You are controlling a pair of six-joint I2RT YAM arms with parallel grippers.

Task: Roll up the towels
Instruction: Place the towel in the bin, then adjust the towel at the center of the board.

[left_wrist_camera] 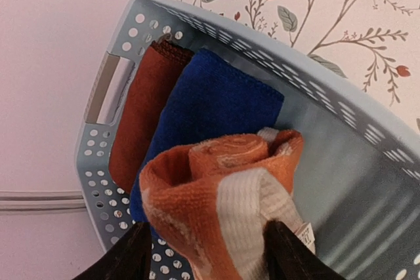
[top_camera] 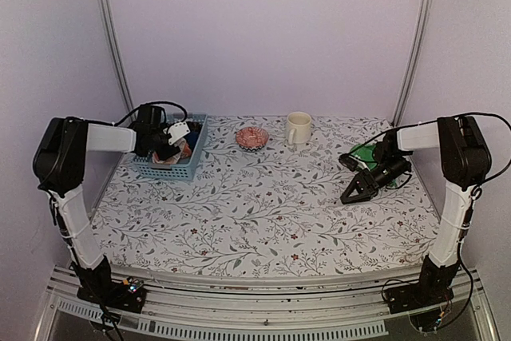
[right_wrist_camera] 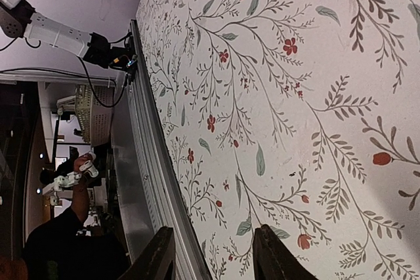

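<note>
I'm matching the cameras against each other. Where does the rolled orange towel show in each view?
Top external: orange towel in the blue basket, far left of the table.
Left wrist: lower centre, in front of the blue roll.
Right wrist: not in it.
Shared landmark: the floral table cover, top right in the left wrist view, filling the right wrist view.

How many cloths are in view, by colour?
Orange towel: 1
Green towel: 1
Blue roll: 1
Dark red roll: 1
Total: 4
</note>
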